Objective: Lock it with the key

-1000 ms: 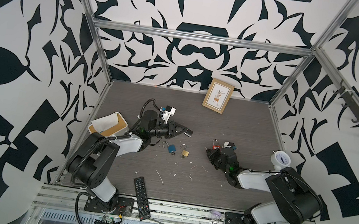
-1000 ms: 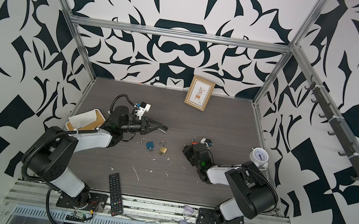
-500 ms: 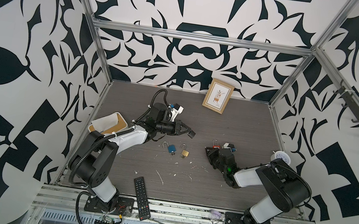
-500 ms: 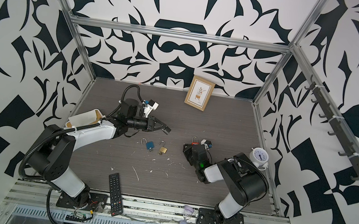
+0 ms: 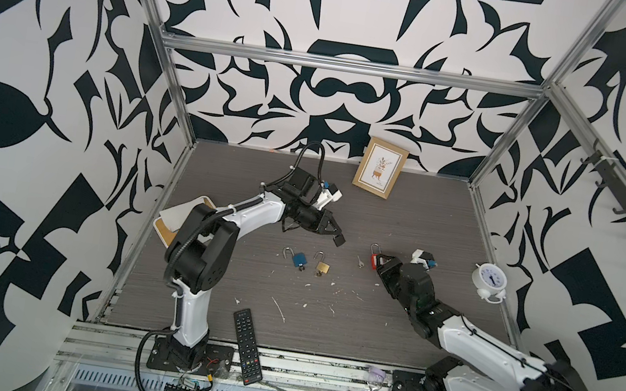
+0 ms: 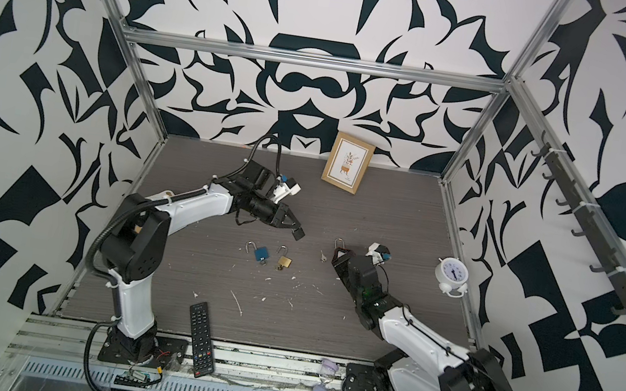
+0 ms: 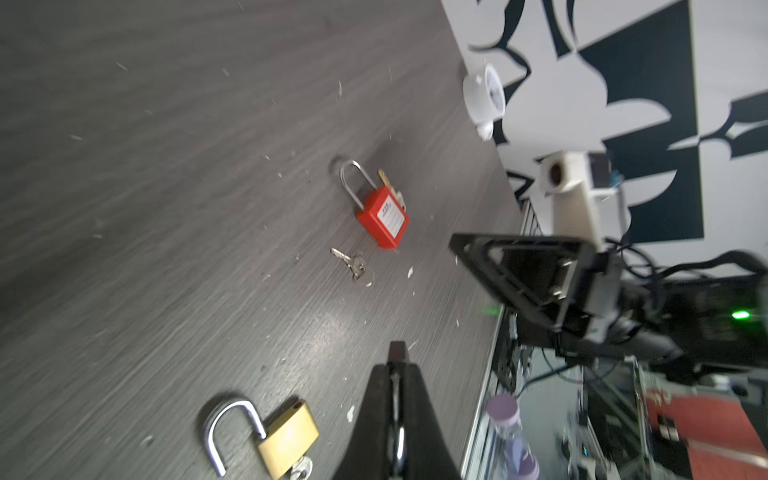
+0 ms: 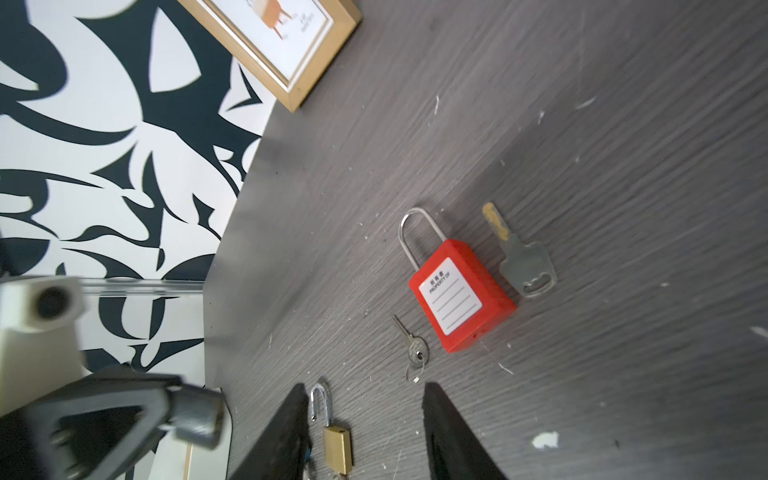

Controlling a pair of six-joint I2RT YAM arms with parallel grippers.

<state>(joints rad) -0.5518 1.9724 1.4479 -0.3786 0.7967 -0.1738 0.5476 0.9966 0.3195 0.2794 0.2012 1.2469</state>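
Right gripper [image 8: 363, 386] spread open and empty, just short of the red padlock [image 8: 461, 297]; left gripper [image 7: 397, 353] clenched on nothing above the table.

The red padlock lies flat, label up, on the grey wood-grain table [image 5: 427, 205], straight ahead of the right gripper's parted jaws, with a small ringed key [image 8: 411, 343] between them. Black-and-white patterned walls enclose the table; a picture frame [image 5: 379, 173] leans at the back and a white clock [image 5: 490, 278] stands near the right wall. The right wrist view shows a large flat key [image 8: 525, 262] just beside the padlock's far side, which both top views hide behind the gripper. A top view shows the blue padlock [image 5: 299, 259] beside the brass padlock [image 5: 323, 267], both open.
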